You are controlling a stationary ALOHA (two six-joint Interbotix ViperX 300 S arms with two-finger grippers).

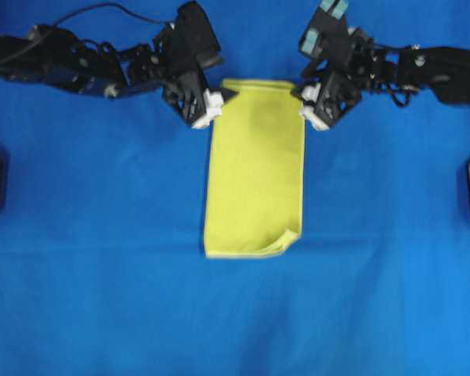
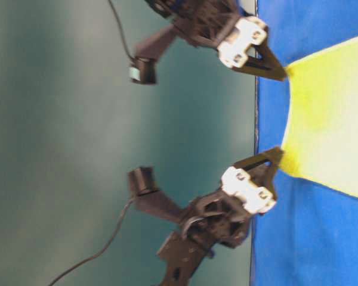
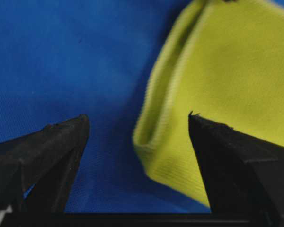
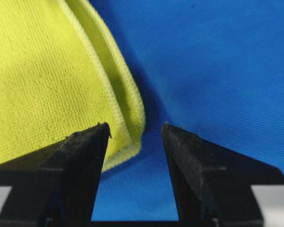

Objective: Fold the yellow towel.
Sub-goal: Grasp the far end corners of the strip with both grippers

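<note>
**With both claws spread at the far corners, a second fold waits**

While the yellow towel (image 1: pixel 254 168) lies as a narrow strip mid-way across the blue cloth (image 1: pixel 102 298), I hold the left gripper (image 1: pixel 209 106) and right gripper (image 1: pixel 312 110) apart, empty, each straddling a far corner. I judge both layers should be pinched together. The near right corner curls up; open cloth surrounds the strip.

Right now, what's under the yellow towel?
The yellow towel lies on the blue cloth, which shows all around it. It is already doubled, with layered edges at its corners, one curled up. Whatever lies under its middle is covered.
</note>
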